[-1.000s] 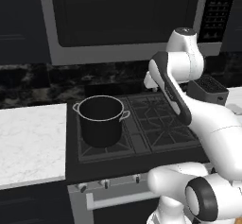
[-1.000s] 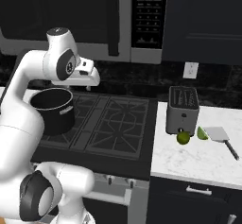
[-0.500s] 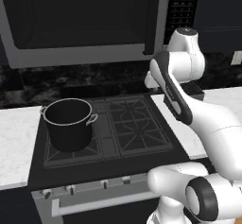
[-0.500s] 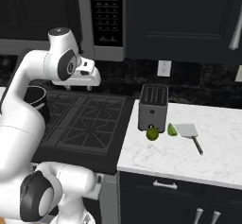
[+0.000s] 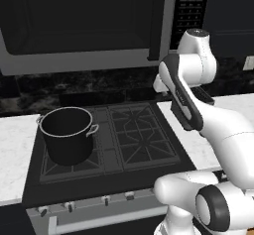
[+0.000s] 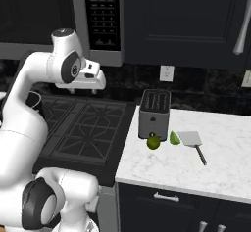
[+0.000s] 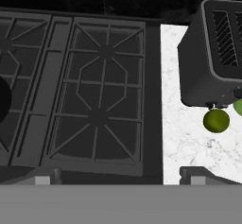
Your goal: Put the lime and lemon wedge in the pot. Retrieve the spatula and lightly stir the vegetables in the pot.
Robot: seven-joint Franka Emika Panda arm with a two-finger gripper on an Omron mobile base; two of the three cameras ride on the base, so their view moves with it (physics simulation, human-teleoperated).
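Right base view shows the white arm (image 6: 29, 123) raised over a black stove (image 6: 83, 128), its hand (image 6: 90, 77) pointing out above the grates toward the marble counter (image 6: 196, 170) on the right. Nothing is carried: the fingers (image 7: 120, 176) stand wide apart and empty, their two tips rising at the bottom edge of the hand view, one over the stove's front edge and one over the counter.

On that counter a dark grey toaster (image 6: 155, 113) sits close to the stove. The lime (image 6: 154, 142) lies touching or just beside the toaster's front, the small wedge (image 6: 174, 138) rests just right of it, and the spatula (image 6: 192, 141) lies flat next to the wedge with its thin handle angled toward the counter's front edge. All three are grouped together, apparently laid out for picking one after another.

Left base view puts the pot (image 5: 67, 135) on the stove's front left burner, well apart from the fruit, its mouth open upward and nothing visible inside.

With the hand high, empty and aimed at the counter, the arm seems to be on its approach to the lime; no part of the task looks done yet.
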